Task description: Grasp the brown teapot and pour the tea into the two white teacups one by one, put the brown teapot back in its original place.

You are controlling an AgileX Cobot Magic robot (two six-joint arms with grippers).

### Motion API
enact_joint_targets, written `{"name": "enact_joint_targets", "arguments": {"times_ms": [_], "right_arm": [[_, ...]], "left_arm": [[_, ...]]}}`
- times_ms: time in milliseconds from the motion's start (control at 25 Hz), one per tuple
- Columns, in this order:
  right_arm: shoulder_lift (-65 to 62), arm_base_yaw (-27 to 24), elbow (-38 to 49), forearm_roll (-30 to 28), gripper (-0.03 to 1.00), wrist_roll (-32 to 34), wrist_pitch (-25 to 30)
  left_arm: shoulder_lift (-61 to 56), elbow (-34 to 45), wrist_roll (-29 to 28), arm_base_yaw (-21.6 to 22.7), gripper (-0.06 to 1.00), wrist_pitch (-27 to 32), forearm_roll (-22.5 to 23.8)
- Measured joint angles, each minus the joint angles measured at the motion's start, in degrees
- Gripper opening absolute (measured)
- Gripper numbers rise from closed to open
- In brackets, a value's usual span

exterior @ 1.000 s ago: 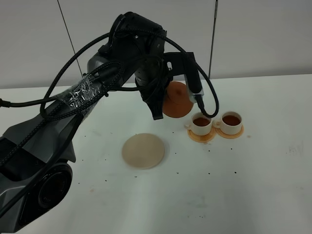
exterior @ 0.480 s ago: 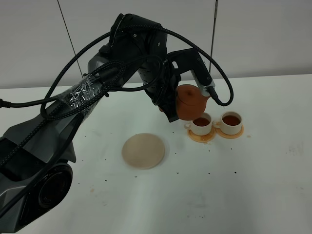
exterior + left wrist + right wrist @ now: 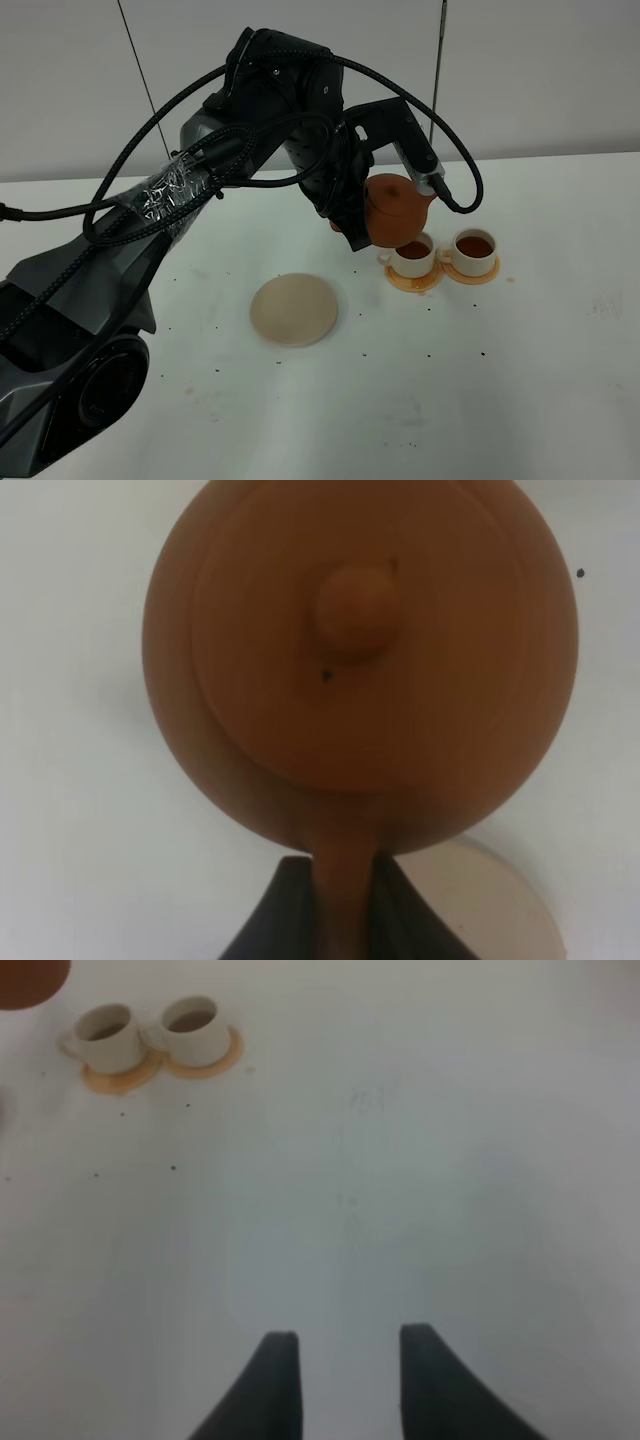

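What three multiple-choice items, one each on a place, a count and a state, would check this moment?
1. Where is the brown teapot?
A. On the beige disc
B. Held in the air beside the two white teacups
C. Lying on the table at the far right

2. How many teacups hold tea?
A. None
B. One
C. Two

3. How do the right gripper's jaws stand?
A. Apart, holding nothing
B. Shut on a cup
C. Shut on the teapot

Key: 1 B, the left gripper carries the teapot by its handle, and the beige disc lies bare; 2 C, both white teacups show dark tea; 3 A, the right gripper shows bare table between its jaws.
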Motion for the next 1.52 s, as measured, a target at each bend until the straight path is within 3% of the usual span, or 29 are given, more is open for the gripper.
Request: {"name": "enact_joint_targets", "arguments": {"times_ms": [400, 560, 920, 1280, 1520], "right_arm": [[0.00, 0.00, 0.00, 0.00, 0.24, 0.00, 0.00], [0.00, 0.00, 0.00, 0.00, 0.24, 0.00, 0.00], [0.00, 0.00, 0.00, 0.00, 0.24, 0.00, 0.00], [0.00, 0.00, 0.00, 0.00, 0.24, 0.00, 0.00], [0.00, 0.00, 0.00, 0.00, 0.24, 0.06, 0.00]], "left_arm": [[-4.61, 0.00, -0.29, 0.00, 0.17, 0.04, 0.64], [-9.09, 3.80, -1.70, 0.00, 0.17, 0.04, 1.98], [-18.32, 27.73, -17.51, 0.00, 0.17, -0.05, 9.94], [-18.71, 39.49, -29.69, 0.00, 0.17, -0.85, 9.65], [-19.83, 47.08, -36.30, 0.00, 0.17, -9.18, 9.66]]}}
